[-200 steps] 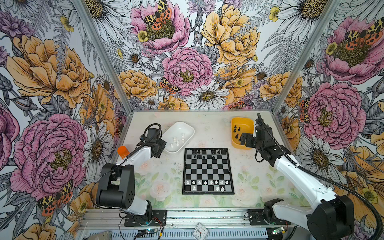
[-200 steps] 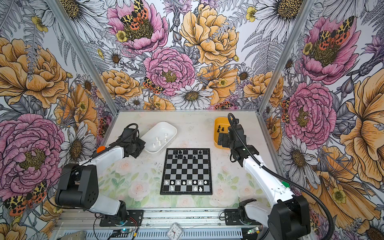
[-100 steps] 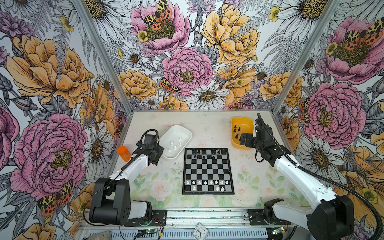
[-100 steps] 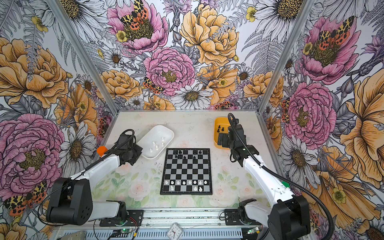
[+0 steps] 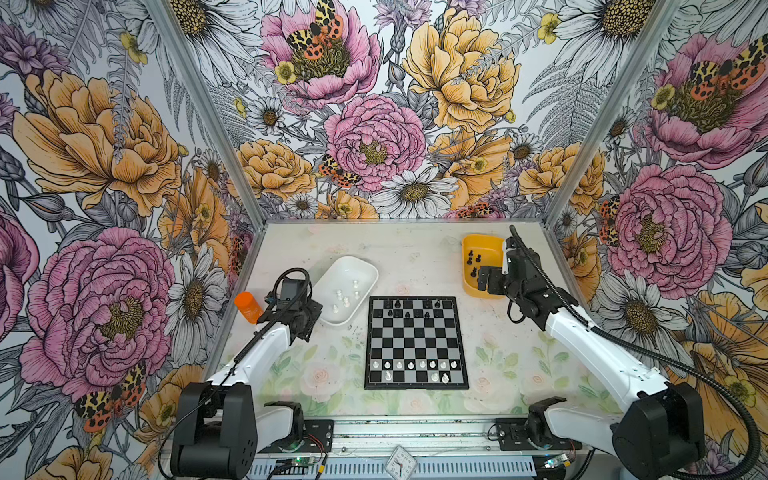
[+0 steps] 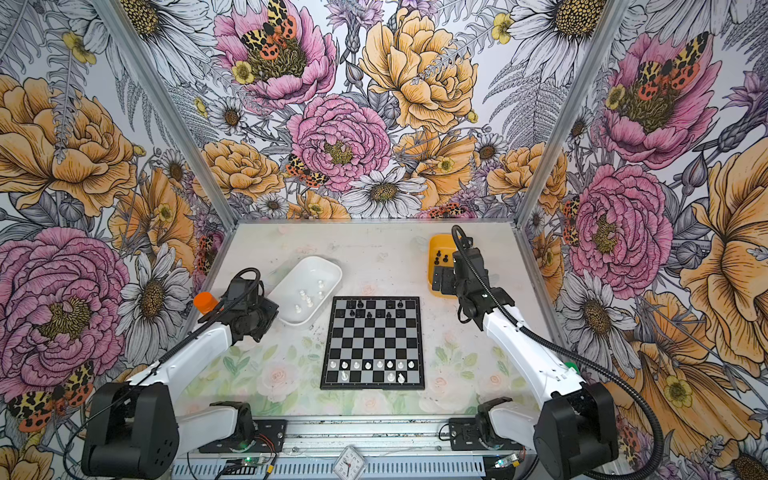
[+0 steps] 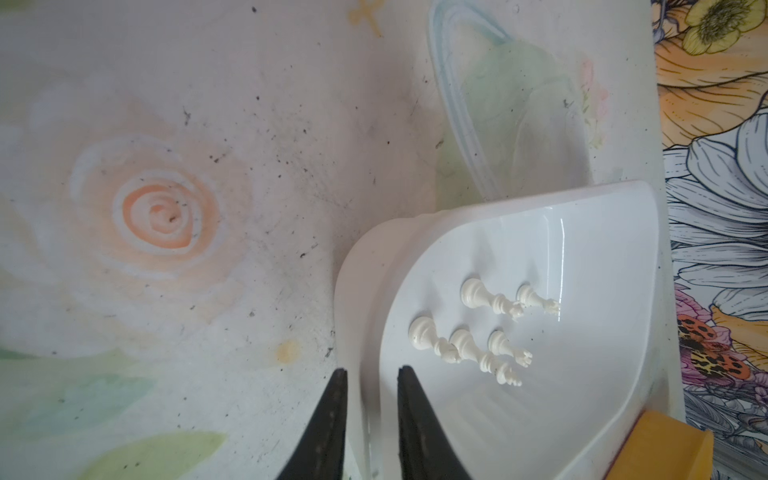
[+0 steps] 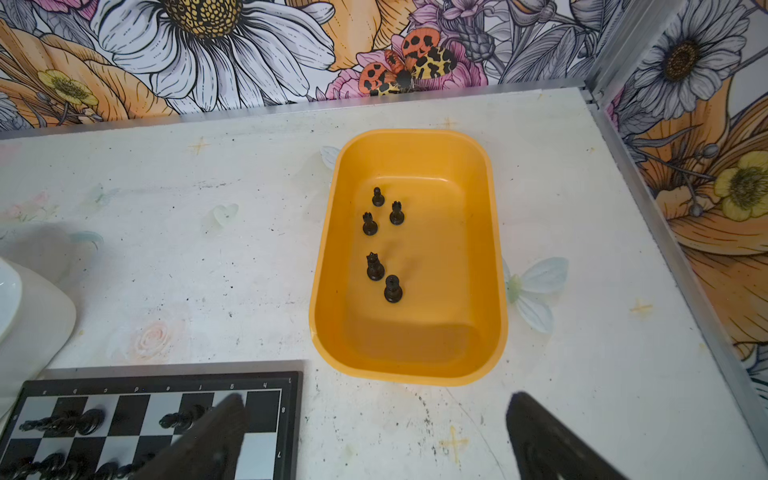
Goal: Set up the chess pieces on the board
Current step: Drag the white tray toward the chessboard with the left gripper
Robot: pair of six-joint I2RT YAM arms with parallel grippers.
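White tub holds five pieces, yellow tub five — left claw ajar, right claw wide open.

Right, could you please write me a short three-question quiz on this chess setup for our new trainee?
1. How many white pieces are in the white tub?
2. True or false: the right hand is shut on something.
3. The left hand straddles the rim of which tub? A) white B) yellow C) neither

Key: 1) five; 2) false, it is open and empty; 3) A.
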